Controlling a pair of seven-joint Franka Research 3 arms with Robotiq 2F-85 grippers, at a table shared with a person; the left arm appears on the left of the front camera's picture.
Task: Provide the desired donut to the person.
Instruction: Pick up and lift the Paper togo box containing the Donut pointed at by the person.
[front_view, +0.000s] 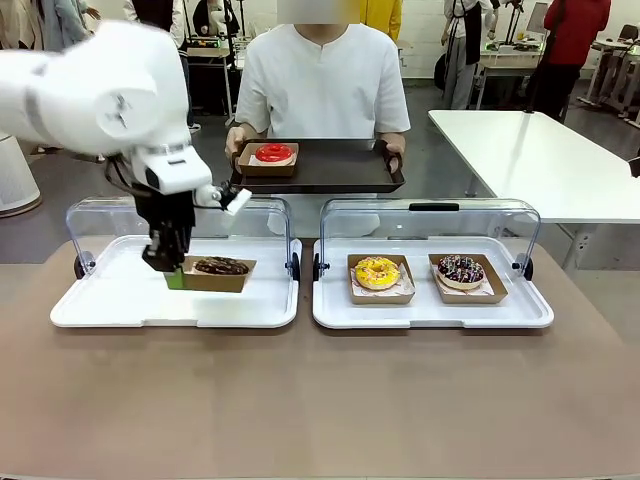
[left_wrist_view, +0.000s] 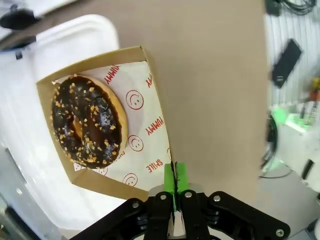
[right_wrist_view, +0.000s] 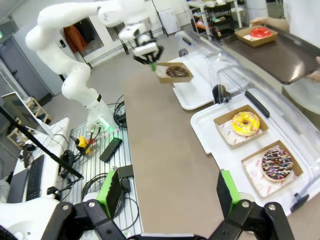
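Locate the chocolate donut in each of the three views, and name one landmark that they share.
Front: chocolate donut left of centre, in its box.
Left wrist: chocolate donut left of centre, large.
Right wrist: chocolate donut top centre, small.
Landmark: left gripper shut on the box's edge.

Far side walled
Clear lids (front_view: 430, 222) are standing between trays (front_view: 100, 305) and the person (front_view: 322, 85); near tabletop (front_view: 320, 400) is lying bare
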